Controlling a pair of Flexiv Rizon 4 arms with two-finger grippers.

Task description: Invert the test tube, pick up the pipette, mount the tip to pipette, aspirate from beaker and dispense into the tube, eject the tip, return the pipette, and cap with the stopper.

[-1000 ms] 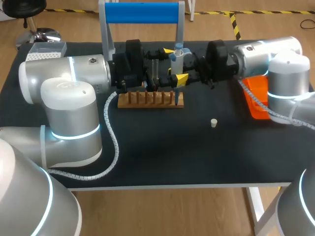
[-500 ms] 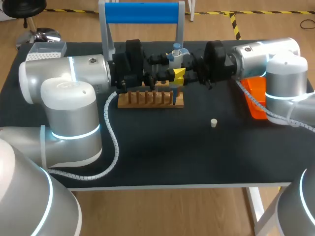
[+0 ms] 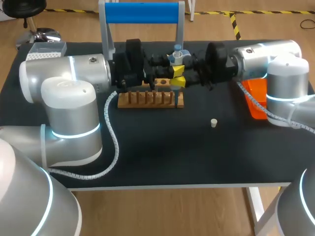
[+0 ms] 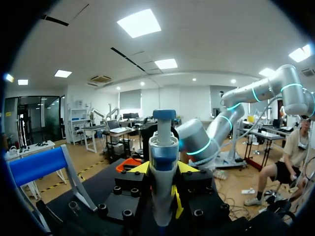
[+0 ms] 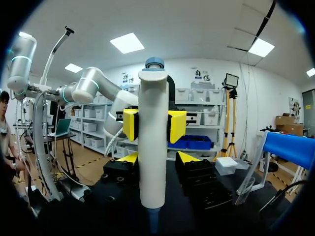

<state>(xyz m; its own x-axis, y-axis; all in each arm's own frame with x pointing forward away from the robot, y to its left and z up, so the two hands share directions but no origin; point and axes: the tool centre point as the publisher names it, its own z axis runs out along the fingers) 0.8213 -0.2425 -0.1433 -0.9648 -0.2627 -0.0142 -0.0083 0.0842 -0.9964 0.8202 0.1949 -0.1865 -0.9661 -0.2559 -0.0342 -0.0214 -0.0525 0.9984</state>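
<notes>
The white pipette (image 3: 176, 55) with its blue top stands upright above the wooden tube rack (image 3: 147, 100), between my two arms. In the left wrist view the pipette (image 4: 163, 172) fills the middle, and my left gripper (image 4: 164, 168) is shut on it, a yellow tip against each side. In the right wrist view my left gripper (image 5: 153, 125) clamps the pipette (image 5: 153, 147) higher up. My right gripper (image 5: 157, 158) sits lower, open, with a small gap beside the barrel. A blue tip (image 3: 175, 98) hangs at the rack's right end. The small white stopper (image 3: 213, 123) lies on the black table.
A stand with a blue top bar (image 3: 141, 12) rises behind the rack. An orange bin (image 3: 255, 96) sits at the right under my right arm, and a white box (image 3: 47, 48) at the far left. A clear glass vessel (image 5: 244, 189) stands near the stand's foot.
My left gripper's fingers, wide apart a second ago, have come together on the pipette. My right gripper's fingers have spread off it. The pipette has barely shifted.
</notes>
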